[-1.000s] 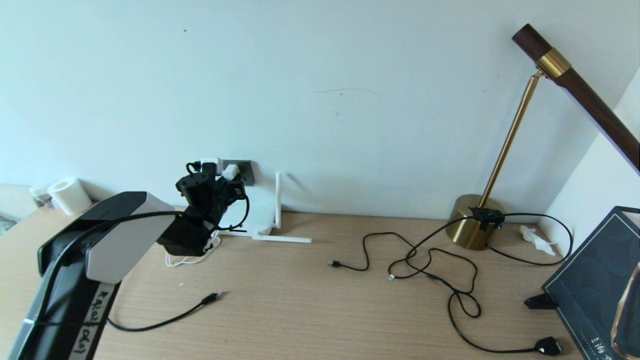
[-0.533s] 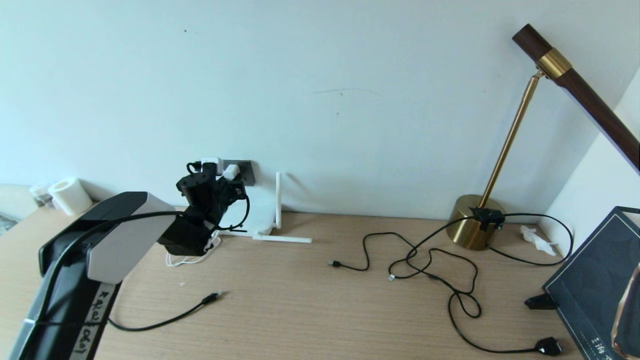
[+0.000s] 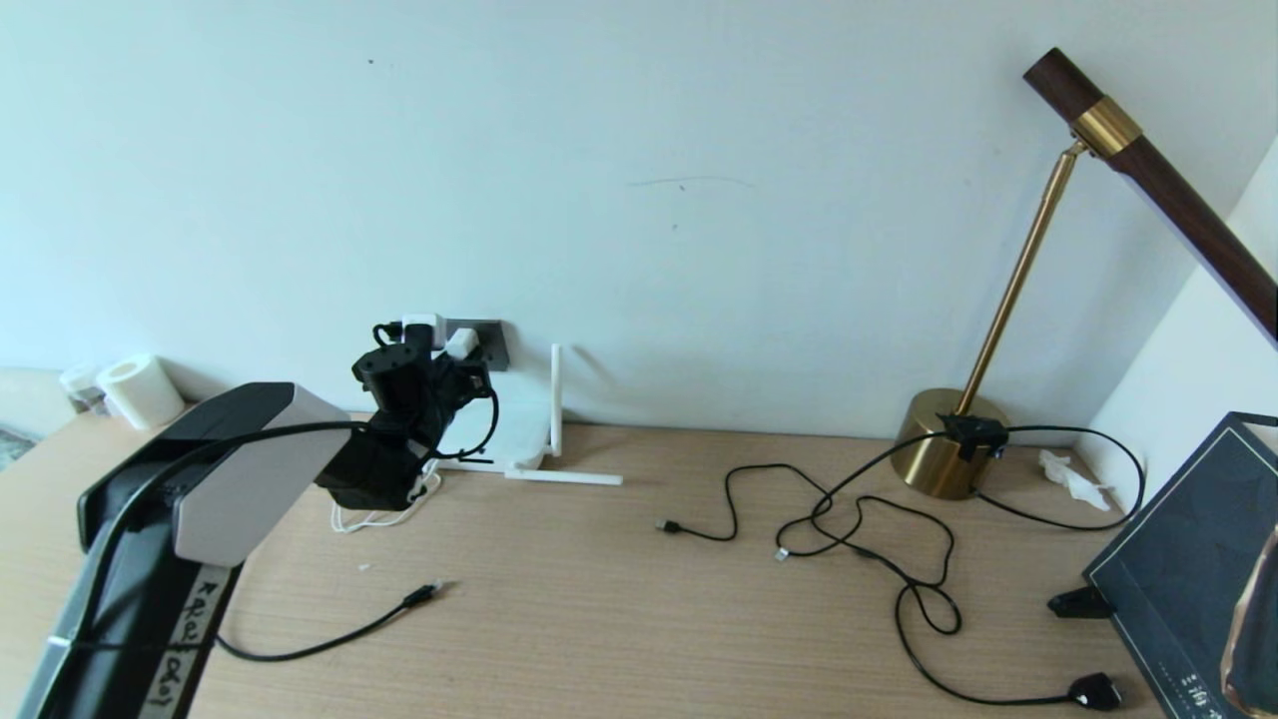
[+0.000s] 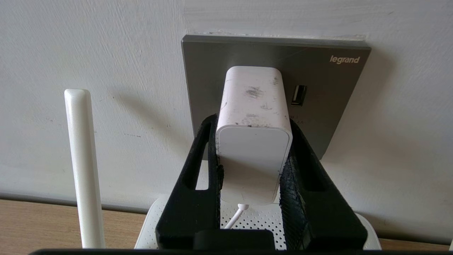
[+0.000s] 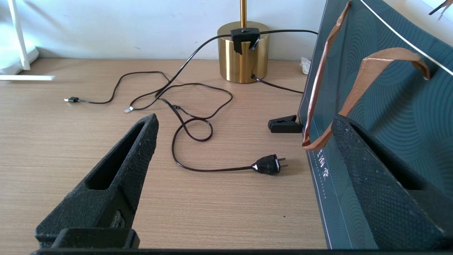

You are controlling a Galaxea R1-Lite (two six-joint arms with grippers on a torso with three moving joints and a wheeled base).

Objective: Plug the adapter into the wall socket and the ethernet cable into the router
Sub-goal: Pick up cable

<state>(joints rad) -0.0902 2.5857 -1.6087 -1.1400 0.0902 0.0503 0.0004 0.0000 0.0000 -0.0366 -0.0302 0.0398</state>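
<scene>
One word of readable print stands out: "legrand", in white at a corner of the wall socket (image 4: 276, 71), seen only in the left wrist view. That view shows the left gripper (image 4: 253, 156) clamped on the adapter (image 4: 253, 134), its two black fingers (image 4: 198, 184) pressed to the white cube's sides, the adapter's far end against the grey plate beside a small USB slot. A thin white cord (image 4: 233, 219) leaves the adapter's near end above the router (image 4: 247, 221), whose perforated top and one upright antenna (image 4: 83, 166) show below. From the head view, the same grip is mostly hidden by the left arm; there the ethernet cable (image 3: 329, 639) lies loose on the desk (image 3: 599, 619), its plug well apart from the router (image 3: 509, 424). Handwritten marks on the arm's label cannot be read. The right wrist view alone shows the right gripper (image 5: 244, 159) with fingers wide apart and empty over the desk, near a brass lamp base (image 5: 242, 56), a dark two-pin plug (image 5: 267, 164) and a teal gift bag (image 5: 382, 88) bearing small unreadable characters.
</scene>
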